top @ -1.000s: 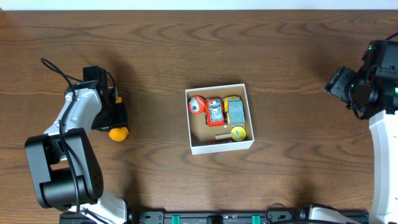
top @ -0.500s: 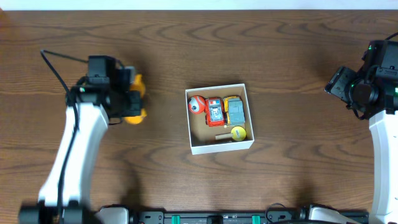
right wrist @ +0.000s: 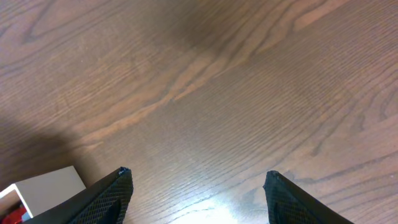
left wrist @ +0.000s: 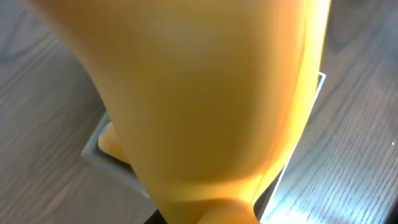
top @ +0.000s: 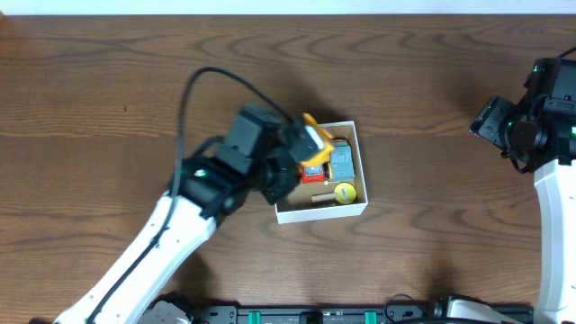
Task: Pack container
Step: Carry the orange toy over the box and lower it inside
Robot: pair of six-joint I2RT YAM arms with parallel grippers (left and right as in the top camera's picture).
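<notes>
Dark wood-grain table (top: pixel 432 72) is carrying every item listed below; positions are given relative to the container.

- Container (top: pixel 319 211): white low-walled box with a tan floor, sitting mid-table. Its near wall is showing in the left wrist view (left wrist: pixel 109 165), and one corner is showing in the right wrist view (right wrist: pixel 43 186).
- Contents already lying inside: grey-blue vehicle (top: pixel 343 160) toward the right wall, yellow round piece (top: pixel 345 191) at the near right corner, and red car (top: pixel 311 173), partly covered by the arm.
- Left gripper (top: pixel 301 148): now hanging over the container's left half. A second ago it was working well to the left of the container, down at the table.
- Orange toy (top: pixel 311 135): being carried clamped in the left fingers, above the far-left part of the container. It is filling the left wrist view (left wrist: pixel 205 106), so the fingers themselves are not showing there.
- Right gripper (right wrist: pixel 196 175): idling well to the right of the container, fingers apart, holding nothing.

Judgement: transport is nearly finishing. What is remaining is lowering the toy into free floor space on the left side and releasing it.
</notes>
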